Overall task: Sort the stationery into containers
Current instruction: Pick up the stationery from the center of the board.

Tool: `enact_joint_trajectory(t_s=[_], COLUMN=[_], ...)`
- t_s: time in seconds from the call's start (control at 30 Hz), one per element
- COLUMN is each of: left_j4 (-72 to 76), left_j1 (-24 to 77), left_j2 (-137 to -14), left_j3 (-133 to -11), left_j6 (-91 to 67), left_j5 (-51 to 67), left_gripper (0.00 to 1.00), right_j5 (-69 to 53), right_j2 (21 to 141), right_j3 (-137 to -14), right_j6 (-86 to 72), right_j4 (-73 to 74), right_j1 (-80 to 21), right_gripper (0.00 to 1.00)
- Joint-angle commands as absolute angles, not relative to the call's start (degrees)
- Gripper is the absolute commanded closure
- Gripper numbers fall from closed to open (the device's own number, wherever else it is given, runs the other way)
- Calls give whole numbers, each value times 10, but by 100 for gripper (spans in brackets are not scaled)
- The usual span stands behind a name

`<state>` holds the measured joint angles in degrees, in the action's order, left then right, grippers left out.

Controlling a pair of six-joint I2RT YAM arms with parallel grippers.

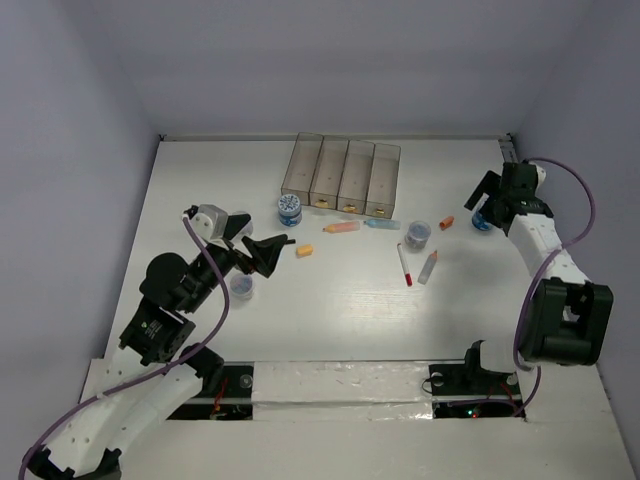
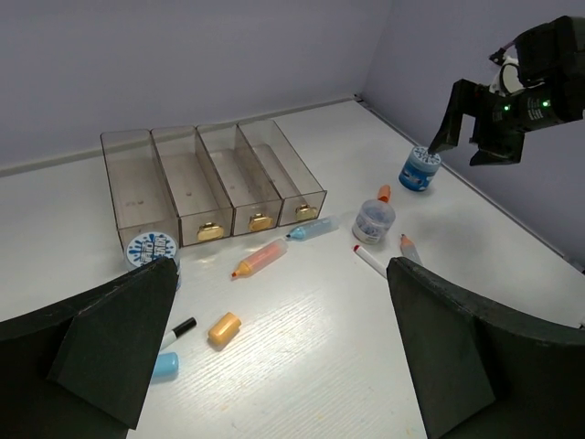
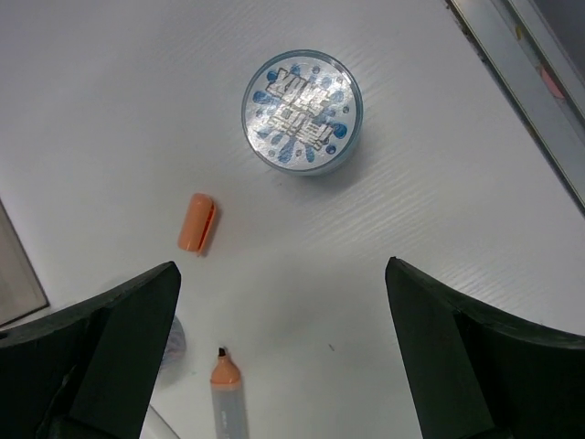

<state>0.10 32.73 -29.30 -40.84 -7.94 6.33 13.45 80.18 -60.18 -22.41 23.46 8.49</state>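
The four joined translucent bins (image 1: pixel 340 175) stand at the back centre; they also show in the left wrist view (image 2: pixel 210 183). My left gripper (image 1: pixel 262 250) is open and empty, above the table (image 2: pixel 283 366) near an orange cap (image 2: pixel 224 328), a black/white pen (image 2: pixel 178 331) and a blue cap (image 2: pixel 165 364). My right gripper (image 1: pixel 490 205) is open and empty (image 3: pixel 283 357), over a blue-patterned jar (image 3: pixel 302 110). An orange cap (image 3: pixel 196 221) and an orange-tipped marker (image 3: pixel 227 393) lie beside it.
In front of the bins lie a second blue-patterned jar (image 1: pixel 290 209), an orange highlighter (image 1: pixel 341 227), a blue marker (image 1: pixel 382 224), a clear jar (image 1: pixel 418 233) and a red/white pen (image 1: pixel 404 264). Another clear jar (image 1: pixel 241 286) sits by the left arm. Walls enclose the table.
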Motion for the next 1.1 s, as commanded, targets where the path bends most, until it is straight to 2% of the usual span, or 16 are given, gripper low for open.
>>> enact_joint_trajectory(t_s=[0.0,0.47,0.67,0.9,1.0,1.07], left_j4=[18,16,16,16,16,17], left_j1=[337,353,353,359,359,359], left_j2=[-289,-295,-299,-304,-305,-305], left_j3=[-417,-418,-419,-420,-419,-420], left_j6=[-72,-69,-66,-63,-63,-63], left_j5=[56,48,47,48,48,48], left_gripper=[1,1,1,1,1,1], right_j5=[131,165,175,185,188,185], right_j2=[829,990,1019,1037,1048,1049], right_j3=[-642,-736,-746,-764,-772,-775], right_j6=[-213,-208,-202,-197,-192,-192], right_j4=[212,217,210,209,214,214], right_j1=[93,109,114,120,120,120], right_gripper=[0,1,8,20,30,44])
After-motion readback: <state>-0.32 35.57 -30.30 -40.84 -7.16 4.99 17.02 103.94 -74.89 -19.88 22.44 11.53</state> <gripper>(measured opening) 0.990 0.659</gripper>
